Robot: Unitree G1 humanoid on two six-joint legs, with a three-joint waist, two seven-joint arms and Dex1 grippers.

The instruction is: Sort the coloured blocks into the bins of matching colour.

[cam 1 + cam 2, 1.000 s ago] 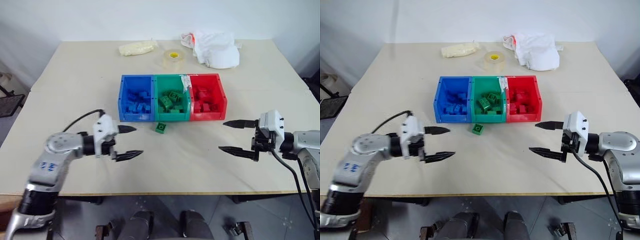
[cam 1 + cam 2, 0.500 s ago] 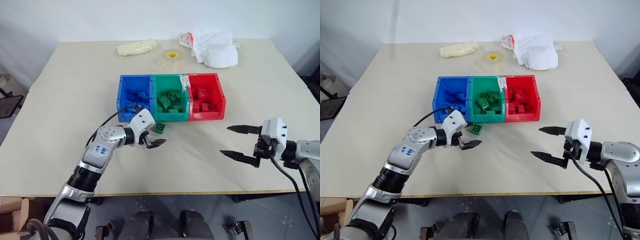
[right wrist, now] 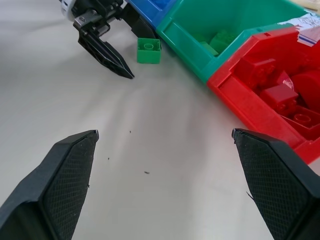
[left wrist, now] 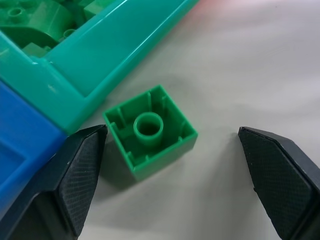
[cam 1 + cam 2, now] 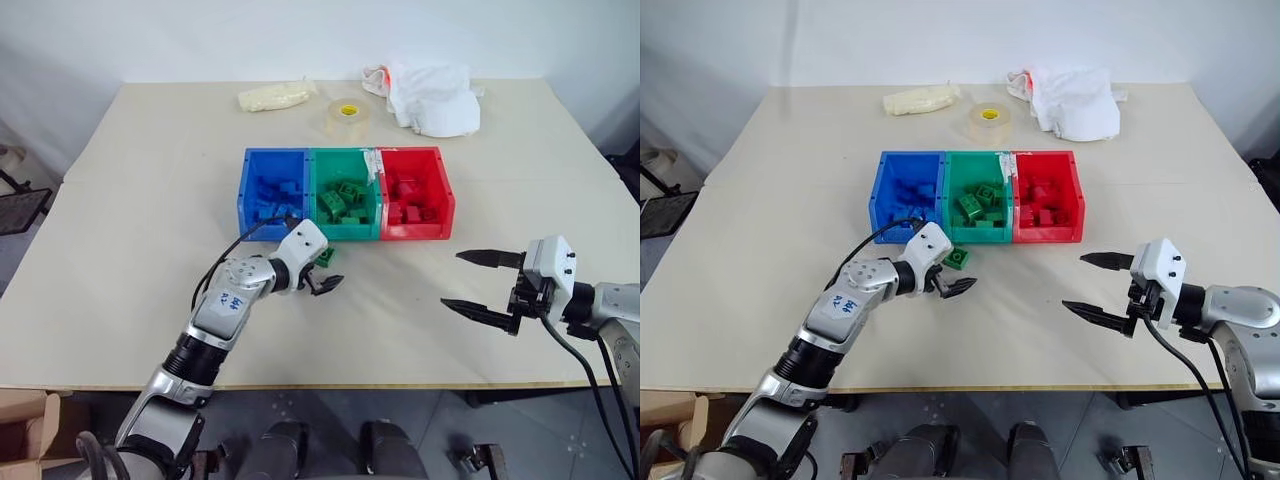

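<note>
Between my left tool's (image 4: 165,175) wide-open, empty fingers sits the green brick (image 4: 150,131) — just before the green bin (image 5: 345,228) — right tool (image 5: 482,285) far off.

The small green brick (image 4: 150,131) looks like smooth, faintly glossy plastic, as do the joined blue, green and red bins (image 5: 345,226); the beige tabletop (image 5: 150,180) is matt.

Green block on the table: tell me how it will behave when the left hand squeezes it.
The green block looks like rigid moulded plastic, so it probably won't deform. Its hollow underside faces up, suggesting it is light. Its smooth sides may slide on the table if the open left hand closes off-centre.
</note>
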